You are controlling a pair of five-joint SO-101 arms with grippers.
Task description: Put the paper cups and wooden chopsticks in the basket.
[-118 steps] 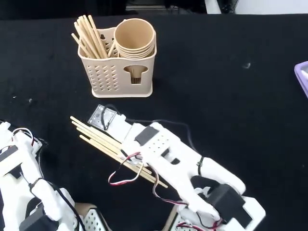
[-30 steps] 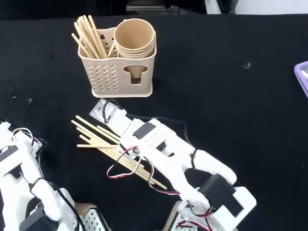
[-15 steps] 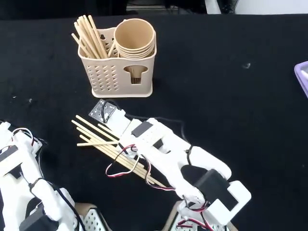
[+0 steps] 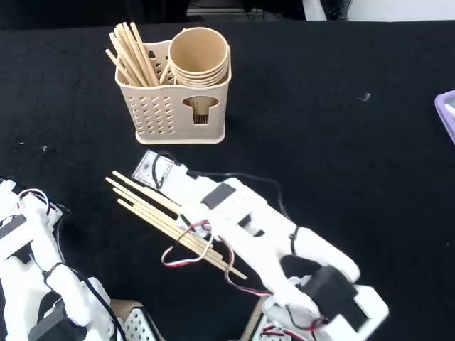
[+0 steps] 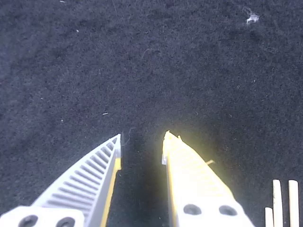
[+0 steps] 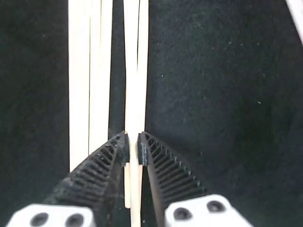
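Note:
A beige perforated basket (image 4: 174, 114) stands at the back of the black table, holding a stack of paper cups (image 4: 199, 53) and a bunch of wooden chopsticks (image 4: 131, 50). Several loose chopsticks (image 4: 142, 199) lie side by side in front of it, partly under my right arm (image 4: 227, 206). My right gripper (image 6: 132, 139) is shut on a single chopstick, with the others (image 6: 87, 71) beside it. My left gripper (image 5: 142, 139) hangs open over bare cloth, with chopstick ends (image 5: 283, 203) off to one side. The left arm (image 4: 28, 249) sits at the near left corner.
A purple object (image 4: 446, 110) pokes in at the table's right edge. Red and white wires (image 4: 185, 249) loop off the right arm over the loose chopsticks. Bare black cloth stretches right of the basket.
One chopstick that lay splayed across the bundle half a second ago is back in line with the others. The right arm has shifted slightly to the right.

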